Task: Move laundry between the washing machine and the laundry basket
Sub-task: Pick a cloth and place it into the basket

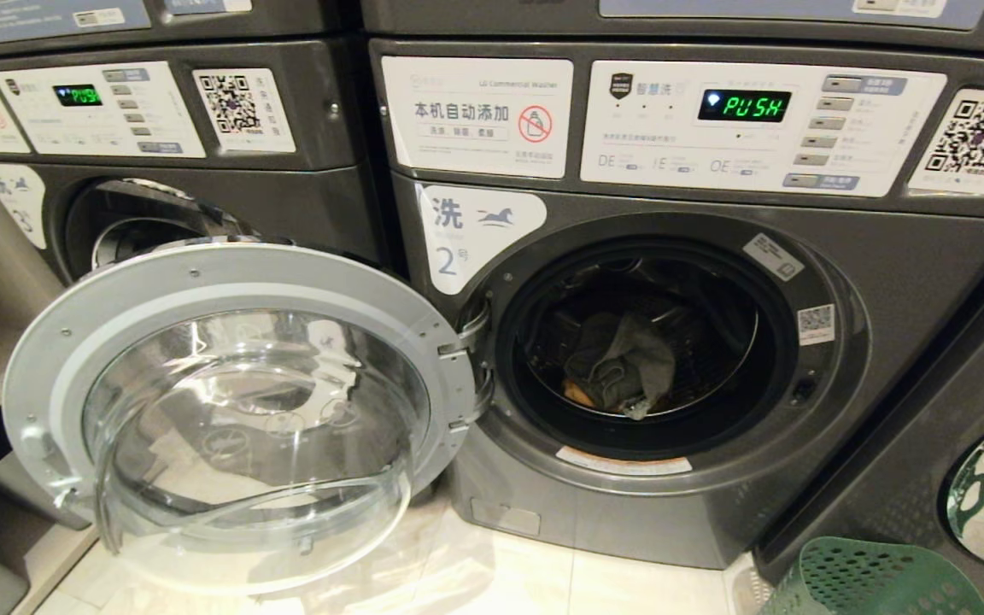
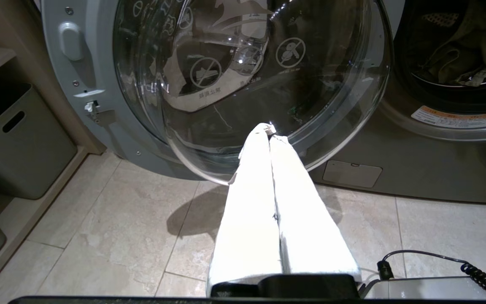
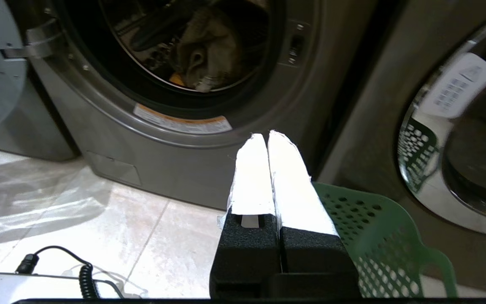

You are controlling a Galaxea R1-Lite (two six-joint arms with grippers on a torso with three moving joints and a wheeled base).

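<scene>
Standing on the pale tiled floor (image 1: 492, 564), the washing machine (image 1: 885, 282) marked "2" faces the camera with its round door (image 1: 236, 401) swung fully open toward the robot's left, hinged at the left edge of the drum opening. The glass bowl of the door bulges outward and covers much of the neighbouring machine marked "3" (image 1: 287, 196) behind it.

Inside the dark drum lies the laundry (image 1: 620, 367): a dull grey-green garment crumpled in a heap at the drum's bottom, with a sliver of yellow-orange cloth peeking out at its lower left. How far that orange piece extends is hidden beneath the grey-green one, and the heap has no clear long axis. No magenta-red piece can be made out.

The laundry basket (image 1: 868, 581) sits on the floor at the machine's lower right corner, cut off by the frame edge in the head view, so only part of its perforated rim and side shows. The right wrist view shows one loop handle, but its inside is not visible.

Neither arm appears in the head view. The left gripper (image 2: 270, 131) hangs low before the open door, fingers pressed together and empty. The right gripper (image 3: 267, 137) points toward the machine's lower front, just over the basket's rim, fingers likewise closed on nothing.

A grey storage bin (image 2: 11, 143) stands in a shelf at the robot's left.
</scene>
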